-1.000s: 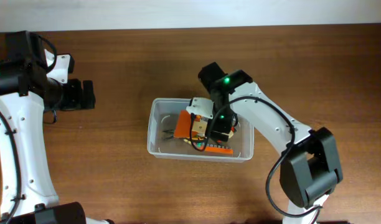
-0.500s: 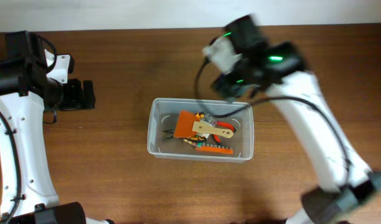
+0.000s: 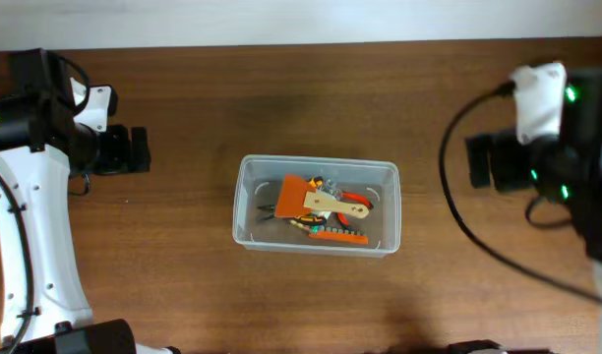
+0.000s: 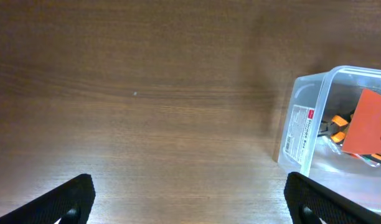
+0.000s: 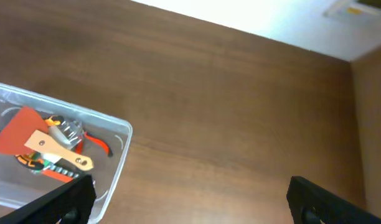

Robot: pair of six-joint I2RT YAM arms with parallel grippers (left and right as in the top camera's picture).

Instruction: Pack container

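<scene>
Your container [image 3: 247,228] sits at the middle of the table [image 3: 281,98] with a heap of tools [image 3: 319,208] inside, and no loose tool shows outside it in any view, so I judge the packing at or near its finish. Your left gripper [image 3: 139,149] hangs at its 9 o'clock and your right gripper [image 3: 481,162] at its 3 o'clock, both well apart, jaws spread wide and empty. Next, park both arms, unless a further item lies out of view.
</scene>
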